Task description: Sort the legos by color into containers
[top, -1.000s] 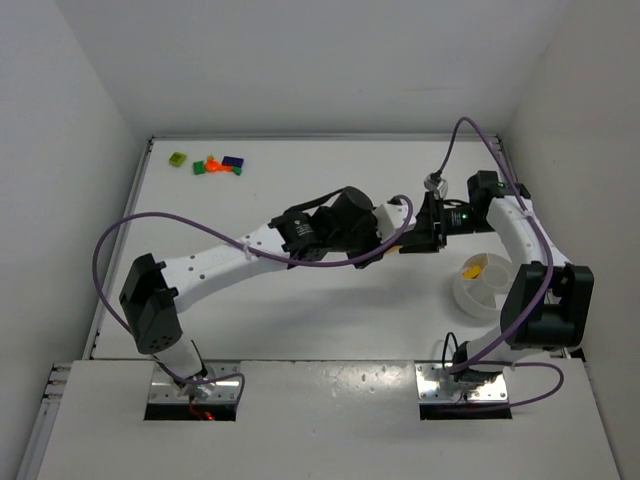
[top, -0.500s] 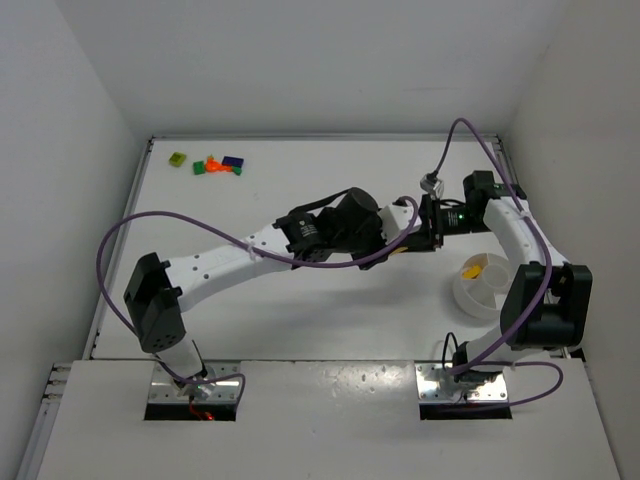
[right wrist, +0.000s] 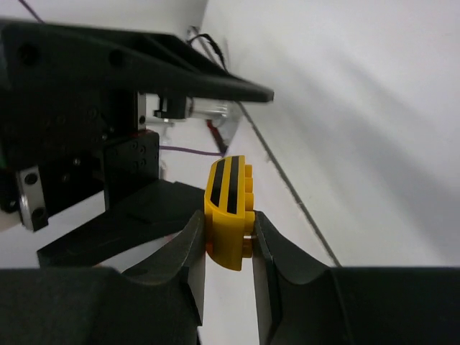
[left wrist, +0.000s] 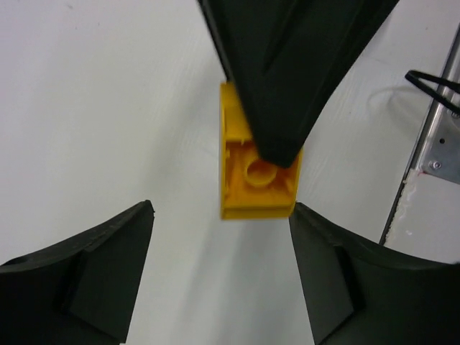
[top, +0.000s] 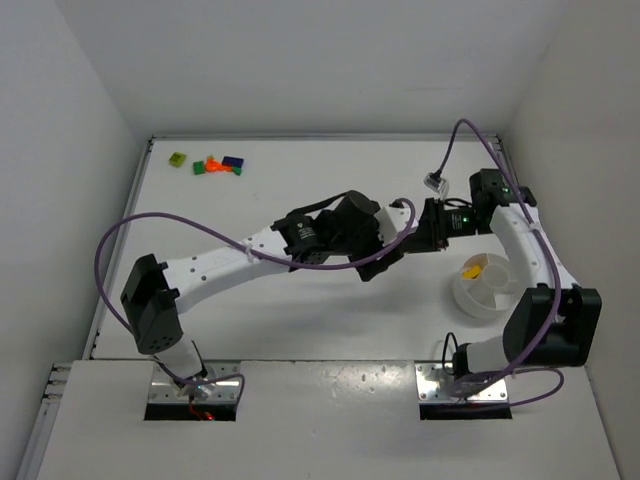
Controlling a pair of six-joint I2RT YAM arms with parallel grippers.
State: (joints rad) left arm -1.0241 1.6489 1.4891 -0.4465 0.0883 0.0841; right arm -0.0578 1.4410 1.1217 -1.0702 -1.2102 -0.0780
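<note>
Since a second ago: left fingers (left wrist: 140, 237) have sprung apart and right fingers (right wrist: 190, 248) have closed in. Both arms otherwise sit about where they were, wrists meeting above mid-counter. Reads as a handover, left to right.

Near: white dish (top: 462, 300) by the right edge of the counter (top: 300, 320), toward the near side. One yellow piece (top: 474, 268) already lies in a far compartment. Other compartments look bare, though the detail is small.

Middle: yellow brick (right wrist: 227, 190) pinched between the right fingers, held off the counter. Left fingers stand wide on either side of it and grip nothing.

Far: at least four bricks in the far left corner, bunched close: yellow-green (top: 178, 158), green (top: 200, 167), orange (top: 214, 165), blue (top: 234, 161).

Progress (judgement): early. One piece sorted, a second in hand and likely bound for the yellow compartment, the far group not yet started. Next move needs the left arm to back clear before the right arm swings to the dish.
</note>
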